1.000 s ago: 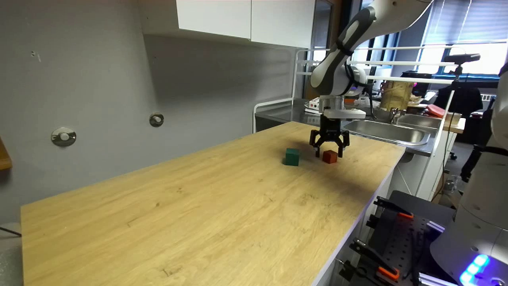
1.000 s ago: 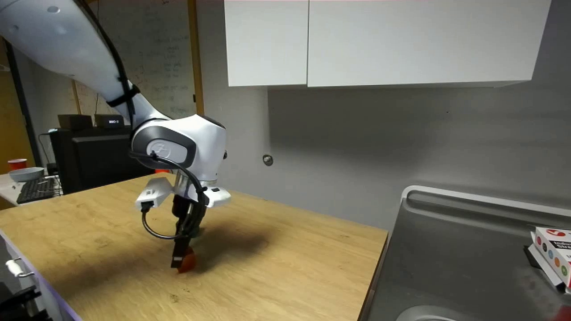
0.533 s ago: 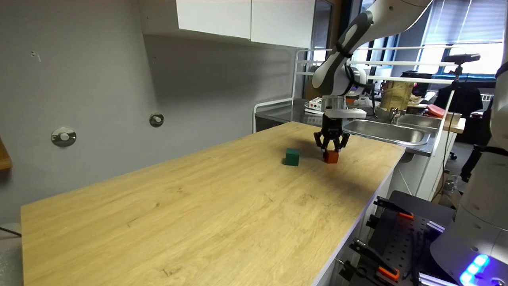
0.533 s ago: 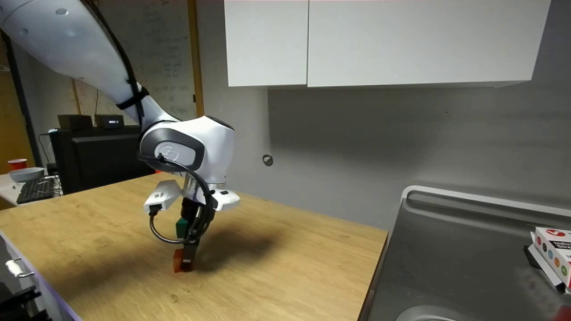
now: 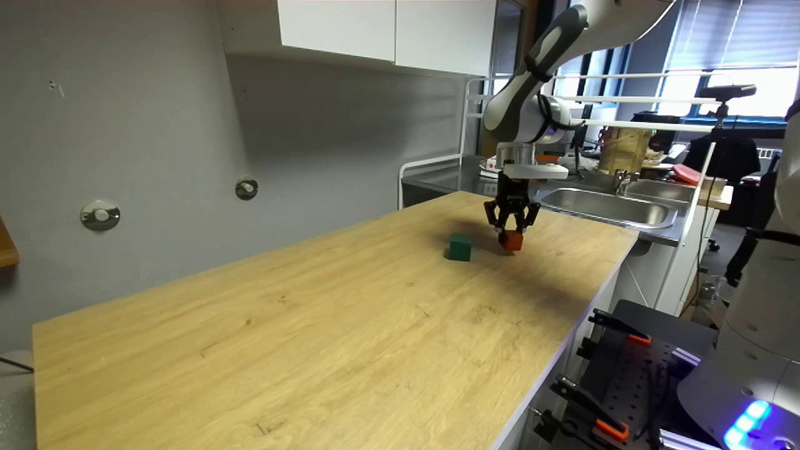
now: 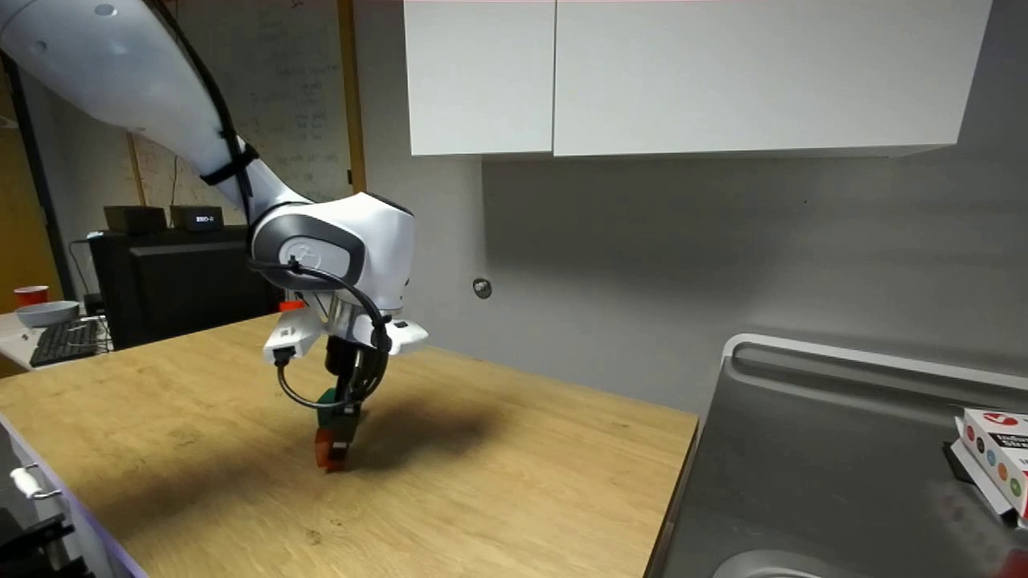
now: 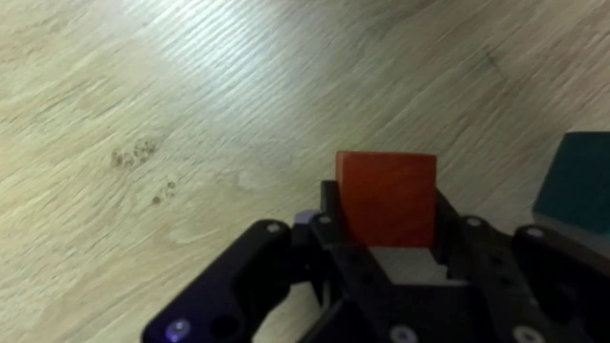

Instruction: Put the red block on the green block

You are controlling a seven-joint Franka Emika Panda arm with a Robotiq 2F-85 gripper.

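Note:
The red block (image 7: 388, 200) is pinched between both fingers of my gripper (image 5: 512, 232), which is shut on it. In an exterior view the red block (image 5: 514, 241) seems to hang just above the wooden tabletop, with a dark patch beneath it. The green block (image 5: 460, 248) rests on the table a short way to the left there. At the right edge of the wrist view, the green block (image 7: 579, 186) is partly cut off by the frame. From another exterior angle the gripper partly covers the green block (image 6: 326, 409), which stands behind the red block (image 6: 324, 449).
The wooden table (image 5: 300, 337) runs along a grey wall (image 5: 156, 156). Beyond its far end are a metal sink (image 5: 609, 207) and a white rack rail (image 5: 431, 164). White cabinets (image 6: 691, 80) hang overhead. Clamps (image 5: 590, 400) sit by the robot's base.
The gripper has gone from open around the red block to shut on it, and the block has turned a little. Over the last half second both rose slightly and shifted toward the green block.

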